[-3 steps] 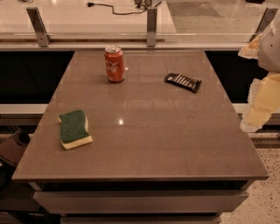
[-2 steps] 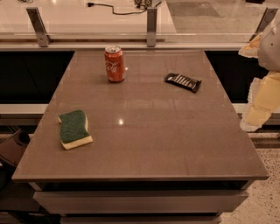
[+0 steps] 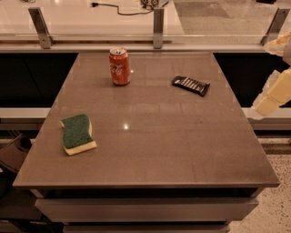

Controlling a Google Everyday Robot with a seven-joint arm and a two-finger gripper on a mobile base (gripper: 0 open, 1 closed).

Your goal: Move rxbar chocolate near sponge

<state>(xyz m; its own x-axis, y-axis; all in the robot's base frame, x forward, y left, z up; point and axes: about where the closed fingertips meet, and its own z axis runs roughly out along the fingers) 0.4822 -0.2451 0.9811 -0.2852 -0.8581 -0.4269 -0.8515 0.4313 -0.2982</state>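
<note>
One camera view for you, looking down across the bench, a brown-grey top with a small glint of light near its middle. The bar lies flat in the far right part of the bench, black wrapper with rows of white lettering facing up, turned a little so its long side runs at a slant to the far edge. The sponge is over on the left side, nearer to you, green scrubbing face up with the pale yellow foam showing along its near edge, so the bar and the sponge are well apart, almost on opposite sides of the bench. A red can stands upright at the far side, left of the bar and clear of it, and nothing touches anything else. Your gripper shows at the right edge of the view as a pale shape, off the bench and beyond its right side, nearer the bar than the sponge, touching neither. Whether it is wide or narrow you cannot tell from here, and it holds nothing that you can see. Behind the bench runs a light counter with metal posts and a dark cable lying on it.
</note>
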